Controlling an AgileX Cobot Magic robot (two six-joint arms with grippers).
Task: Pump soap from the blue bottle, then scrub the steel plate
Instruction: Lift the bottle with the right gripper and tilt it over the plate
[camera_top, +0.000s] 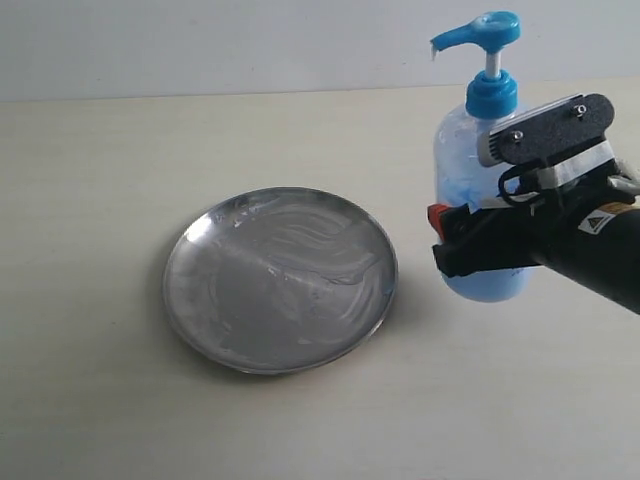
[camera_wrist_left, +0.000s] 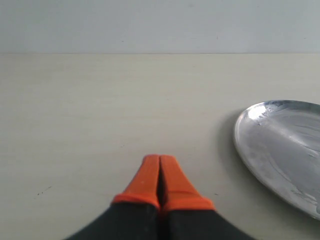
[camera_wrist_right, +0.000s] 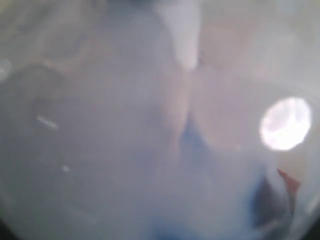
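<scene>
Pale tabletop (camera_top: 100, 400) carries the steel plate (camera_top: 280, 280). My right gripper (camera_top: 465, 205) seems clamped round the blue bottle (camera_top: 455, 150); left gripper (camera_wrist_left: 160, 165) pinched closed.

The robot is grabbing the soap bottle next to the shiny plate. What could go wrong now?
1. The nozzle of the blue bottle seems to stop short of the steel plate, so pumped soap may land on the table instead.
2. The right gripper holds the bottle around its round, smooth middle, so pushing the pump could make it slip or tip.
3. The left gripper is shut and empty, and no scrubber shows.
</scene>
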